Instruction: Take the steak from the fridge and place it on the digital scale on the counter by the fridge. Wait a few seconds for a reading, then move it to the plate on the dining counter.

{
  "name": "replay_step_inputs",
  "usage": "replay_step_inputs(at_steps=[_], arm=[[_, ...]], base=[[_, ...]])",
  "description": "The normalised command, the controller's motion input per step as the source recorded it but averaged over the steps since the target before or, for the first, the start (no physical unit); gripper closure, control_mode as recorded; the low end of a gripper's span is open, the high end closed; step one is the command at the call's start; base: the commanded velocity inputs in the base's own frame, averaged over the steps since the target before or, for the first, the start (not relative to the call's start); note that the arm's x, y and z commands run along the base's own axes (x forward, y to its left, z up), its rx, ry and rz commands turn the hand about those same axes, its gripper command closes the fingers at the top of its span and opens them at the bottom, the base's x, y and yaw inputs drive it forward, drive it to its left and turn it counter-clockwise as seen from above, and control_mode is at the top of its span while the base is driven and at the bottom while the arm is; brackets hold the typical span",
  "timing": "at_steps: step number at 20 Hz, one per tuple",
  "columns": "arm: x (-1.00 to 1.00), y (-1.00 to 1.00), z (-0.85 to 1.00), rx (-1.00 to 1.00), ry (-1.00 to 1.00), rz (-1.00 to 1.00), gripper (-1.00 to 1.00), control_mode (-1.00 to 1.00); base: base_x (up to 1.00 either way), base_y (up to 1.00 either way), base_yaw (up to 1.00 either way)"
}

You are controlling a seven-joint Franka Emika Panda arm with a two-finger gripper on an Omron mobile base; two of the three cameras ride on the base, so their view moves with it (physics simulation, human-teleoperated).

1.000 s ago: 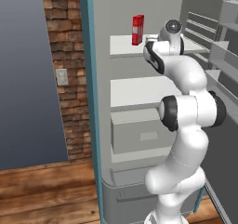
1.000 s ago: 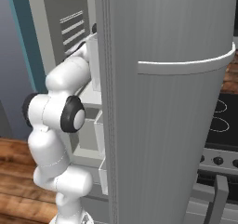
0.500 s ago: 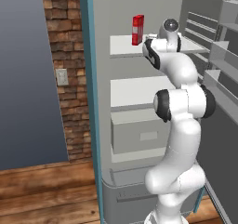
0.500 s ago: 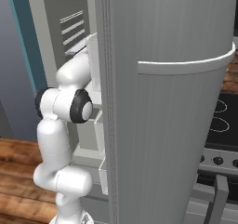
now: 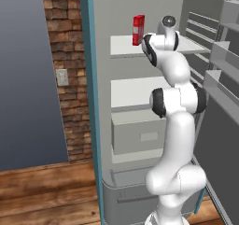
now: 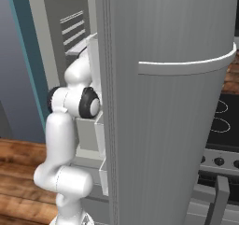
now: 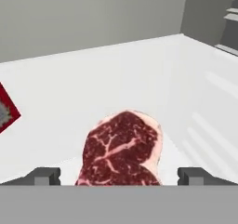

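Note:
The steak [image 7: 122, 148], a flat reddish slab with pale marbling, lies on the white top shelf [image 7: 139, 79] of the fridge [image 5: 140, 137]. In the hand view my gripper [image 7: 120, 176] stands open. Its fingertips [image 7: 44, 175] sit on either side of the steak's near edge without touching it. In the left base view my arm [image 5: 175, 102] reaches up to that shelf [image 5: 122, 45] and hides the steak. The digital scale, the plate and both counters are out of view.
A tall red carton [image 5: 138, 30] stands on the same shelf to the left of my hand, and its corner [image 7: 7, 111] shows in the hand view. Door bins [image 5: 224, 56] line the open door on the right. The door's grey outer face [image 6: 163, 102] stands beside a stove [image 6: 221, 126].
My elbow has swung upward and inward, straightening the arm, while the hand stays at the top shelf. The jaws stay wide apart.

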Motion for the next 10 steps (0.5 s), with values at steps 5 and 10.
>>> replay_step_inputs(at_steps=[5, 10], arm=[[0.28, 0.00, -0.32, 0.00, 0.03, 0.00, -1.00, -1.00], [0.02, 0.00, -0.51, 0.00, 0.00, 0.00, -1.00, -1.00]], base=[[0.00, 0.00, 0.00], [0.00, 0.00, 0.00]])
